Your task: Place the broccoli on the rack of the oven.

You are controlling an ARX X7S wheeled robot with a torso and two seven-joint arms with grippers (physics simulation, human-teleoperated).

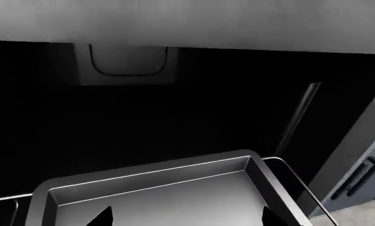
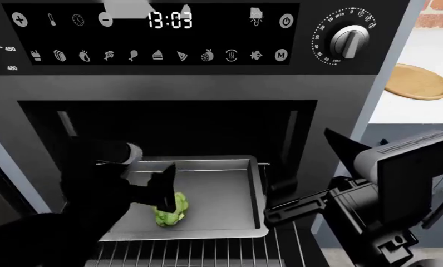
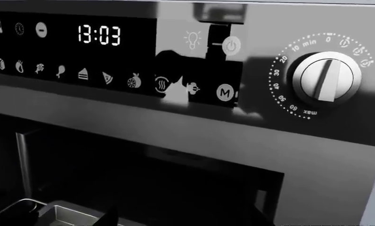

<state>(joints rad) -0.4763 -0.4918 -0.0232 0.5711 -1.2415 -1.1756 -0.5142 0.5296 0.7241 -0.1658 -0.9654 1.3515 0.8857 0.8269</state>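
Broccoli (image 2: 172, 211) — on my tray (image 2: 229, 194), above rack (image 2: 206, 251) | left gripper (image 2: 170, 192) over it, grip state unclear — I cannot tell | right gripper (image 2: 281, 208) unclear too

Green broccoli (image 2: 172, 212) lies on the grey tray above the rack (image 2: 199, 251) of the open oven (image 2: 206, 83).

Place: a kitchen
Appliance: large black built-in oven (image 2: 206, 83) with white digital clock (image 2: 170, 20) reading 13:03
Counter: round wooden board (image 2: 417, 82) on white worktop (image 2: 437, 50)
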